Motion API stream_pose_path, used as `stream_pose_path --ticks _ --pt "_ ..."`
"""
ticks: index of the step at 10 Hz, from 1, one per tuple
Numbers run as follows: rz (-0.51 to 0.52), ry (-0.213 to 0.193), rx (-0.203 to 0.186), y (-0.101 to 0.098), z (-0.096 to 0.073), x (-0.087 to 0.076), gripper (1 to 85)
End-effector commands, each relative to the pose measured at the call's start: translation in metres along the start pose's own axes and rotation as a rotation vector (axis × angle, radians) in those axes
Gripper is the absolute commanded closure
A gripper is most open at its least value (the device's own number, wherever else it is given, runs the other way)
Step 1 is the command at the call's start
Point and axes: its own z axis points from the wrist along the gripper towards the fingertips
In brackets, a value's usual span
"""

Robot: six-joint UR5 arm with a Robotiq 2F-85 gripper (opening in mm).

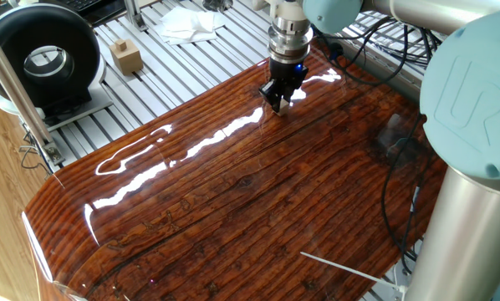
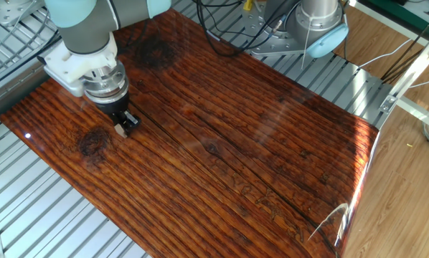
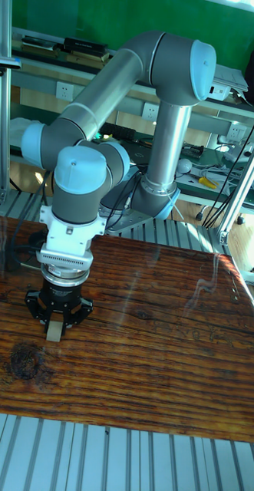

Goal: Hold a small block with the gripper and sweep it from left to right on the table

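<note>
Gripper (image 2: 121,126) pinching the small block (image 2: 119,130), pressed down on the tabletop (image 2: 222,143). Sitting around ten o'clock on the board. Pointing straight down.

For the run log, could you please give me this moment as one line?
gripper: shut on small block | block: low at table, contact unclear | position: near one end of board | sweep: under way
</note>
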Motion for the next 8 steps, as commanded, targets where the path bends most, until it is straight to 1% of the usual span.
stream_pose_path --ticks 1,3,6,8 --pt "-0.008 0.007 0.005 -0.0066 0.0014 0.0013 84.7" --pt "-0.014 0.02 -0.002 -0.0066 0.002 0.0056 84.7" --pt "-0.03 0.02 -0.018 -0.0066 0.0038 0.0062 84.7" --pt "-0.034 0.012 -0.049 -0.0028 0.006 0.0055 84.7"
